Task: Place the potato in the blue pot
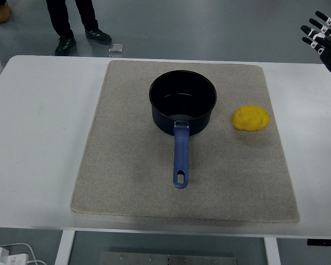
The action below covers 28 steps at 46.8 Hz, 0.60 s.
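A yellow potato (pixel 251 118) lies on the beige mat (pixel 127 165), just right of the blue pot (pixel 182 101). The pot stands upright in the mat's upper middle, dark and empty inside, its blue handle (pixel 180 157) pointing toward the near edge. My right hand (pixel 323 38) hovers at the top right corner, well above and to the right of the potato, fingers spread and holding nothing. The left arm does not show.
The mat covers the middle of the white table (pixel 38 138). A person's legs and shoes (pixel 71 27) stand beyond the table's far left edge. A small clear object (pixel 115 49) lies on the floor behind the table.
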{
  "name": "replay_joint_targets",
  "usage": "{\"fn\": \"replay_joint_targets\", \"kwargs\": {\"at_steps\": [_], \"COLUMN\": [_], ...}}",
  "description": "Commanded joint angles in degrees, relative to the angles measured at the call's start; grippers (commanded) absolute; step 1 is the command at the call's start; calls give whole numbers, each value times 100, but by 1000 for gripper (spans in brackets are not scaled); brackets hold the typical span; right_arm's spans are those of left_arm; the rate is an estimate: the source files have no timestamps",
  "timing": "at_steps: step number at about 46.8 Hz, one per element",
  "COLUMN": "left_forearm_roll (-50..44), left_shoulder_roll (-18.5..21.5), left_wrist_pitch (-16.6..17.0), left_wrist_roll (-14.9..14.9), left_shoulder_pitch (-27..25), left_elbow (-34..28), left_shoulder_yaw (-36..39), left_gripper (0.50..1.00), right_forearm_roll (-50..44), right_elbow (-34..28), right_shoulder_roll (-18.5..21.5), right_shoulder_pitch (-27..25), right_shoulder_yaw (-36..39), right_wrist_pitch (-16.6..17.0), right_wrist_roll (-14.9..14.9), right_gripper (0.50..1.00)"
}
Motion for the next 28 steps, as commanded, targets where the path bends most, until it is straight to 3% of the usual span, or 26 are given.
{"fn": "replay_joint_targets", "kwargs": {"at_steps": [1, 28], "left_forearm_roll": [-21, -21], "left_shoulder_roll": [0, 0], "left_wrist_pitch": [2, 2], "left_wrist_roll": [0, -26], "left_shoulder_pitch": [9, 70], "left_elbow": [6, 6], "left_shoulder_yaw": [-17, -43], "left_gripper": [1000, 1000], "right_forearm_roll": [-7, -51], "right_elbow": [0, -9], "right_shoulder_roll": [17, -26], "right_shoulder_pitch": [-4, -4], "right_shoulder_yaw": [0, -9], "right_wrist_pitch": [4, 21], "right_wrist_roll": [0, 0], "right_gripper": [921, 921]}}
